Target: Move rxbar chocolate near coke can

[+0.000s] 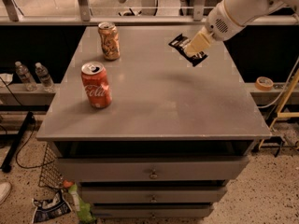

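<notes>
The red coke can (pixel 96 85) stands upright at the left of the grey table (pixel 154 101). My gripper (pixel 194 46) comes in from the upper right and is shut on the black rxbar chocolate (pixel 184 46), holding it lifted above the table's far right part. The bar hangs tilted, well to the right of the coke can.
An orange-tan patterned can (pixel 108 41) stands at the table's far left, behind the coke can. Drawers (pixel 153 174) are under the tabletop. Plastic bottles (pixel 35 75) sit on a low shelf at left. A tape roll (pixel 264 83) lies on a ledge at right.
</notes>
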### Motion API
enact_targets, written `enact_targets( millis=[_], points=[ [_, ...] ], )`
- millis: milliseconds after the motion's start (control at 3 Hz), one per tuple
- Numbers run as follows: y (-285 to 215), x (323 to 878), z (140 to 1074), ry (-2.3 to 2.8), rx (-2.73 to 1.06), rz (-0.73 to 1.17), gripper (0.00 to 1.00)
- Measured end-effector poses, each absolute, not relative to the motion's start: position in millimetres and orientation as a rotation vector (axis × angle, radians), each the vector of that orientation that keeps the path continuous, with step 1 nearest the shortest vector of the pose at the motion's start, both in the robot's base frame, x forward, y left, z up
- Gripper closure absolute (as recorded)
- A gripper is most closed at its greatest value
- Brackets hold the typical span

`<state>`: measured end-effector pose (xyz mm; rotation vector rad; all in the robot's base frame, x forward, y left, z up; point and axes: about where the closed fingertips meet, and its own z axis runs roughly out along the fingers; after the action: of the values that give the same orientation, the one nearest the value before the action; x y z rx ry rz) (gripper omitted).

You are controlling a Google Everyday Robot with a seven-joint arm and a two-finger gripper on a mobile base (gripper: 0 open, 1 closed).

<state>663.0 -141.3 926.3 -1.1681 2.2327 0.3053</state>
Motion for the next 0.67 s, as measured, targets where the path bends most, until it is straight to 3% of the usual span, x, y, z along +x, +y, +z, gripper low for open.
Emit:
enact_targets(
  millis=[333, 667],
  points=[
    [-141, 663, 926, 2.233, -1.168, 0.305, 1.0],
    [-109, 638, 921, 2.2, -1.326, 0.323, 1.0]
  ],
)
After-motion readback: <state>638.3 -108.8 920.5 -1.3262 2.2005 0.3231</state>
